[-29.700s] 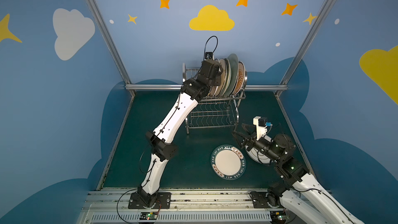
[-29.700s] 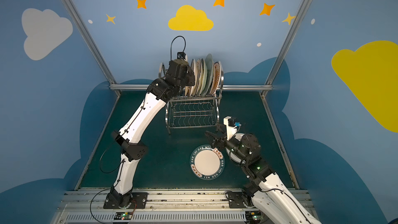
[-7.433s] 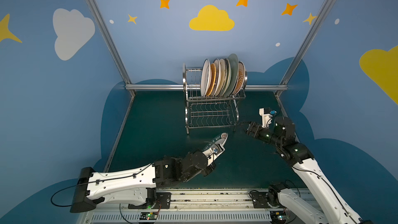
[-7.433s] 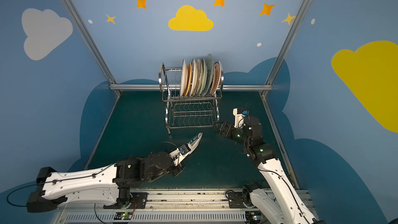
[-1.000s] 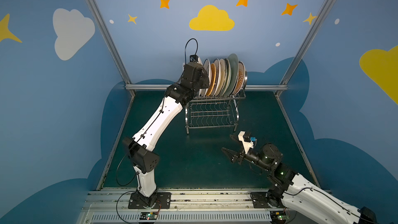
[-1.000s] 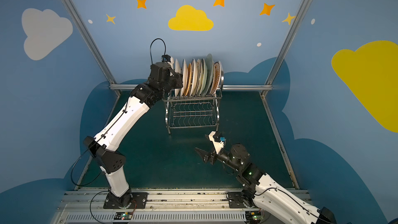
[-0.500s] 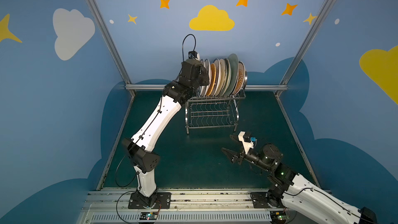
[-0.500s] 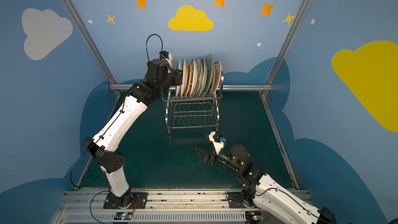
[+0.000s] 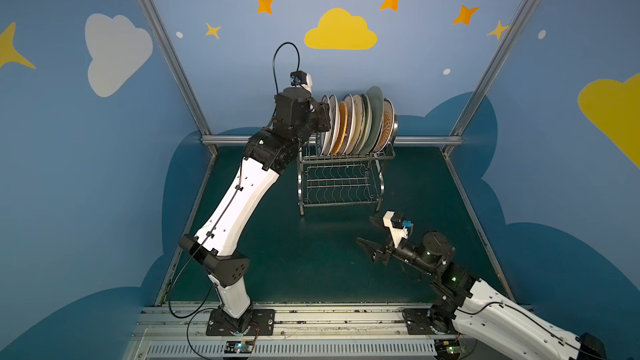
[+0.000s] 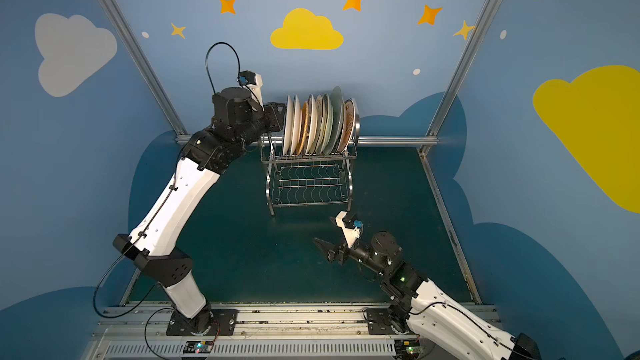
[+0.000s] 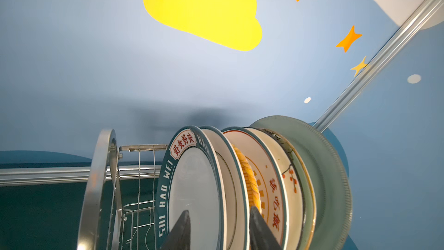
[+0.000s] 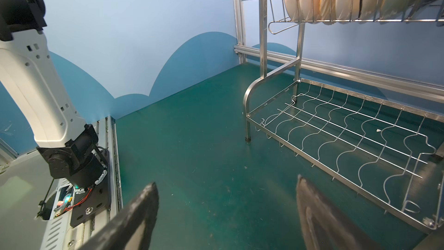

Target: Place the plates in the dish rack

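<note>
Just off the end of the plate row with my left gripper [image 11: 219, 210], at the rack's [image 9: 346, 158] top tier, on the end toward my left arm. Jaws partway apart. The lettered plate [image 11: 192, 188] and its neighbour's rim show between my fingers [image 11: 179, 232], with no squeeze visible, so I read it as let go. All plates [image 9: 356, 122] stand on edge in that tier, row along the rack, faces across it. Judgement: my exit goes in the plates' own plane, up and away from the rims. A slide along the row would tip the end plate into the rest. My right gripper [image 12: 225, 180] is wide and empty, low in front of the rack, clear of it. Rack's lower shelf [image 12: 348, 126] bare, no plate on the mat [image 9: 311, 254], open room except the wall [image 9: 346, 70] behind the rack.
</note>
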`<state>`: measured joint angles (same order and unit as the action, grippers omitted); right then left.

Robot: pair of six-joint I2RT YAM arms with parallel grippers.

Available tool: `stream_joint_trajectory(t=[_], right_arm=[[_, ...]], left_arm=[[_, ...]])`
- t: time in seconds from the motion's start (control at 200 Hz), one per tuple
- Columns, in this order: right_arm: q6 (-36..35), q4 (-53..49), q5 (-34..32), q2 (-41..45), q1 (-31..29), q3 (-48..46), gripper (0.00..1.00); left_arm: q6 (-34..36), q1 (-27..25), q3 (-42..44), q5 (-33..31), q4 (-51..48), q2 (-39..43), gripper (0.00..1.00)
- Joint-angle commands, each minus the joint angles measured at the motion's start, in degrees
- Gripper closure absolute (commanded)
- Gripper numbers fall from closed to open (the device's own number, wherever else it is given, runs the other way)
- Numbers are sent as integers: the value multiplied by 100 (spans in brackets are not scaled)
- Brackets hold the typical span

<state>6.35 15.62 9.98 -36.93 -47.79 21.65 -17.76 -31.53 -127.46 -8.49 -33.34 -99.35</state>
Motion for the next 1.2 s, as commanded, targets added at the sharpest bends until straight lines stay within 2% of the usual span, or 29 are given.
stream_joint_trajectory(t=[0.0, 0.165, 0.315, 0.511, 0.616, 0.691, 0.751, 0.811, 0.916, 1.001, 1.076, 1.196], right_arm=[[16, 11, -5, 80, -30, 196, 12], [9, -2, 4, 97, -34, 208, 12], [-21, -75, -94, 167, -29, 223, 12], [-59, -320, -310, 405, -25, 260, 12], [-182, -415, -629, 625, -26, 265, 12], [-49, -510, -1308, 745, -19, 313, 12], [106, -952, -1867, 746, 23, 539, 12], [168, -1591, -2158, 552, 134, 920, 12], [268, -2371, -2104, 36, 491, 1597, 12], [409, -2326, -1833, -136, 952, 1655, 12], [566, -2384, -1878, -272, 1443, 1826, 12], [597, -2174, -2141, -375, 2191, 1712, 12]], left_arm=[[-161, 31, 213, 232, 92, 543, 60], [-499, 25, 1591, 500, 782, 1667, 59], [-860, 33, 3439, 691, 1498, 3000, 57], [-1335, 29, 5873, 806, 1767, 4845, 57], [-1601, 37, 6919, 660, 1694, 5605, 54], [-1696, 36, 7529, 503, 1655, 5857, 52], [-1752, 33, 7867, 241, 1534, 5891, 49], [-1663, 41, 8175, -91, 1539, 5871, 39], [-1510, 98, 8667, -1158, 1734, 5777, 25], [-1471, 229, 8864, -2049, 1827, 5566, 11], [-1260, 435, 8990, -2484, 2066, 5392, 1], [-906, 666, 9231, -3493, 2558, 5172, 0]])
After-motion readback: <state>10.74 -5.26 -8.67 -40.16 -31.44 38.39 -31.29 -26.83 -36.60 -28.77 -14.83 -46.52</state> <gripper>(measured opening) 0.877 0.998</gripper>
